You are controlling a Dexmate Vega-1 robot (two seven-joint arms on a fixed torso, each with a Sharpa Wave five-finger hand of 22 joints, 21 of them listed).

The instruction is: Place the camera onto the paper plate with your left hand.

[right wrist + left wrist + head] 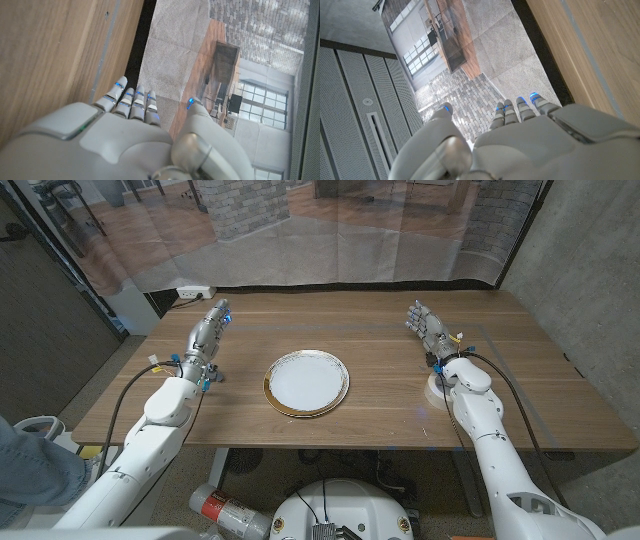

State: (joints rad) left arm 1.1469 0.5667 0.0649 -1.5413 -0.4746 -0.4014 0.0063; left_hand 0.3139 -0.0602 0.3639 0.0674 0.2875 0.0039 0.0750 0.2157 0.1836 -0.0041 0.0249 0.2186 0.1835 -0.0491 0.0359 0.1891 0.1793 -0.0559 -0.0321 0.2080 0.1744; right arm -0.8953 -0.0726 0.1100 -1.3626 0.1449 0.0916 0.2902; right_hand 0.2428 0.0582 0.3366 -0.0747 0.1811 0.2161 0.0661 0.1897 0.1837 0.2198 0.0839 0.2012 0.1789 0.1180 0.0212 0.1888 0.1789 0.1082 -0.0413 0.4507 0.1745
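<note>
Waiting | left hand (pixel 207 332) open, empty | paper plate (pixel 307 383) lay to its right, nearer it than right hand (pixel 428 330), also open | camera unseen.

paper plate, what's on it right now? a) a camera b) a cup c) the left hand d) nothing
d: in the head view the paper plate lies bare at the table's middle, with the left hand and right hand off to its sides, both holding nothing.
</note>
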